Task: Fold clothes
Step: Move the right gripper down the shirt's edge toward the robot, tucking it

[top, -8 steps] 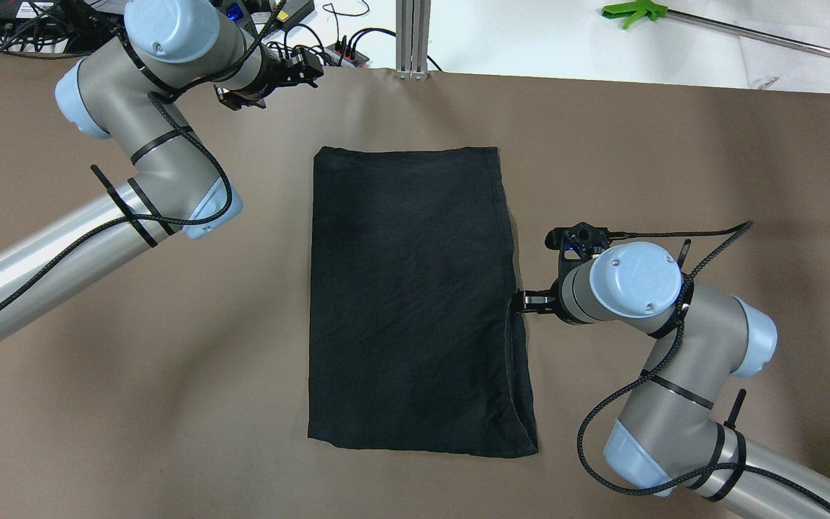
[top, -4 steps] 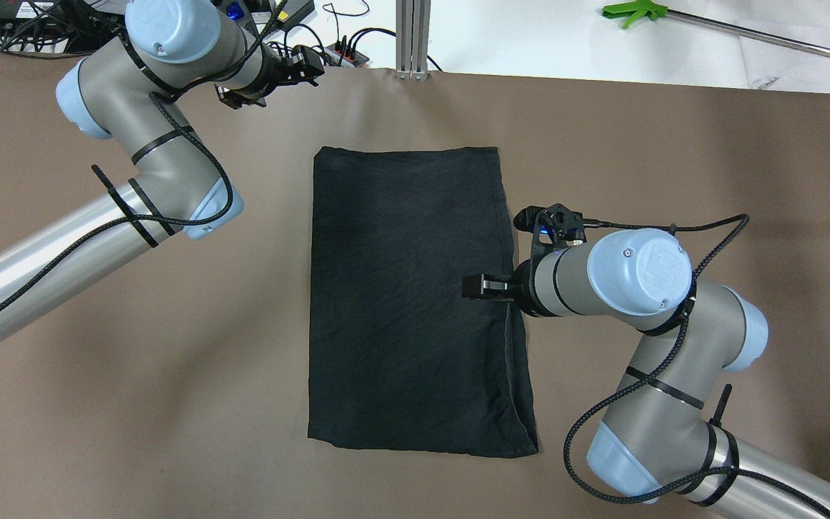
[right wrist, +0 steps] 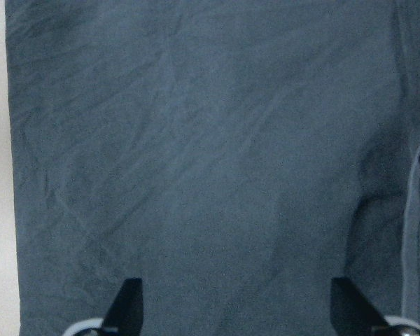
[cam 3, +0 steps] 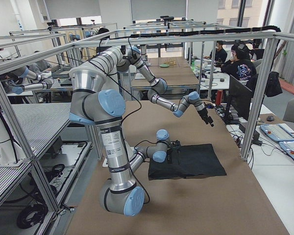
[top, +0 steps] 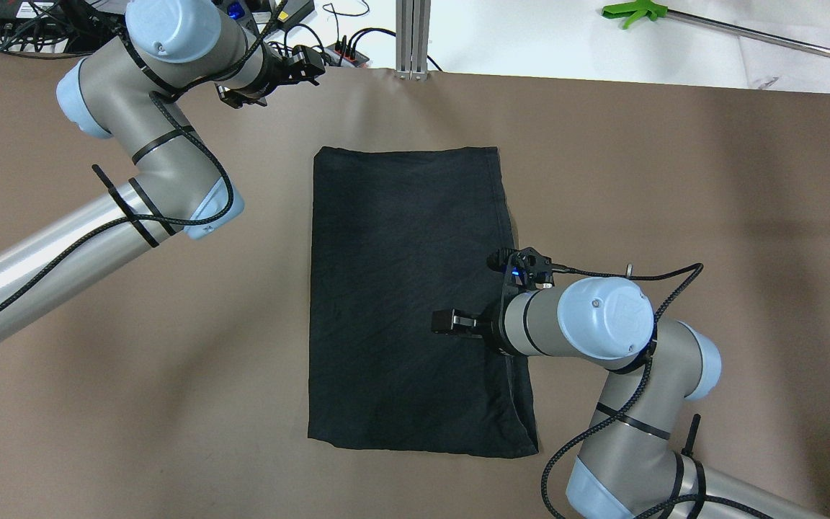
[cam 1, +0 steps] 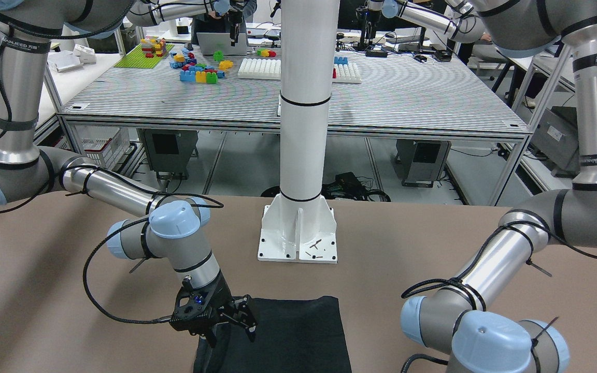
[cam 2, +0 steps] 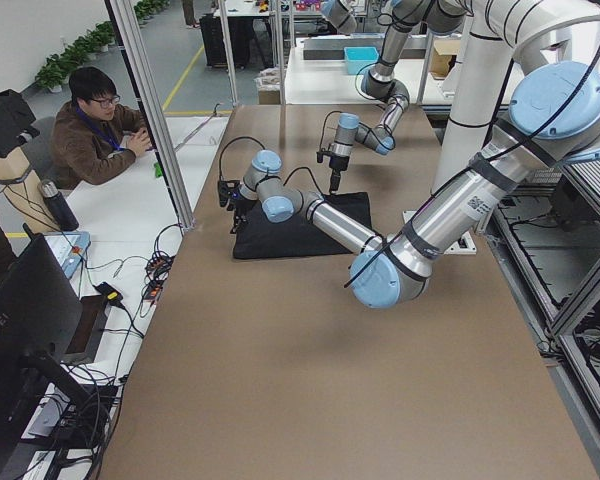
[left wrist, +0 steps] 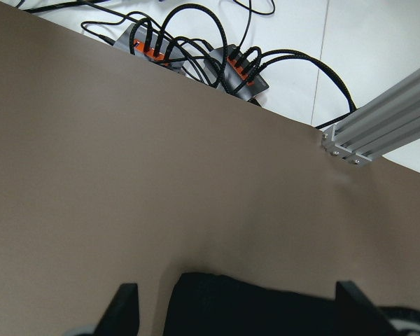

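Black cloth (top: 400,252) flat at table (top: 674,180) centre.
Right gripper (top: 447,321) over its right side, left gripper (top: 312,66) near far edge; both sets of jaws spread.

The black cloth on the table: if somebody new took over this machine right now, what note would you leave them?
Left claw: open and empty, hovering above the brown table, beyond the far left corner of the plain black rectangular fabric cloth.
Right claw: open and empty, over the cloth, a little in from its right edge.
Cloth: lies flat in the middle of the table; neither claw grips it.
Done: the layered right edge suggests at least one fold is already made.
Left: probably another fold; nothing has been grasped for it yet.
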`<move>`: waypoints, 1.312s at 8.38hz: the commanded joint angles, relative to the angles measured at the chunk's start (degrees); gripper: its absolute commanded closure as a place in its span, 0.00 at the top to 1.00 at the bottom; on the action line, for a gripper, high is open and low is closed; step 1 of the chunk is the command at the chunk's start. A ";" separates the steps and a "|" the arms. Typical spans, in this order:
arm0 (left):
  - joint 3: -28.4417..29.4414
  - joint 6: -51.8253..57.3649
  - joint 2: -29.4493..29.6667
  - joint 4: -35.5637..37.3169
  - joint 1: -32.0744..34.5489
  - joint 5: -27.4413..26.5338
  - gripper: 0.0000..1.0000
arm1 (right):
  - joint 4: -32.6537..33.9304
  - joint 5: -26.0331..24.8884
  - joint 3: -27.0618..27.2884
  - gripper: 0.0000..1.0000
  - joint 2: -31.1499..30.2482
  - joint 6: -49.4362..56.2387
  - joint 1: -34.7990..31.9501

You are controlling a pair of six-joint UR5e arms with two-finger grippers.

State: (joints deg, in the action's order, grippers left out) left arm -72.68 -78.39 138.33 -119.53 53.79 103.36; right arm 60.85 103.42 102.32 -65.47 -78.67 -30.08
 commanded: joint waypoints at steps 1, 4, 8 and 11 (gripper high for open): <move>0.08 0.08 -0.08 0.00 0.00 0.00 1.00 | -1.61 -0.41 -3.51 0.94 0.16 -0.51 1.17; 0.26 0.08 0.18 0.17 -0.09 0.00 1.00 | -4.33 -1.55 -6.69 0.94 -0.71 -0.86 1.43; 0.17 -0.09 0.79 0.44 -0.26 -0.96 1.00 | -8.54 -1.55 -6.52 0.94 -7.55 -0.87 0.82; 0.17 -0.18 0.97 0.53 -0.53 -2.03 1.00 | -8.64 -1.20 -4.43 0.94 -7.74 -3.32 0.56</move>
State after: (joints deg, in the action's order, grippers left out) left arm -72.50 -78.54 139.24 -119.03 53.48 101.69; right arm 52.41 101.93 96.11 -72.93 -80.58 -29.28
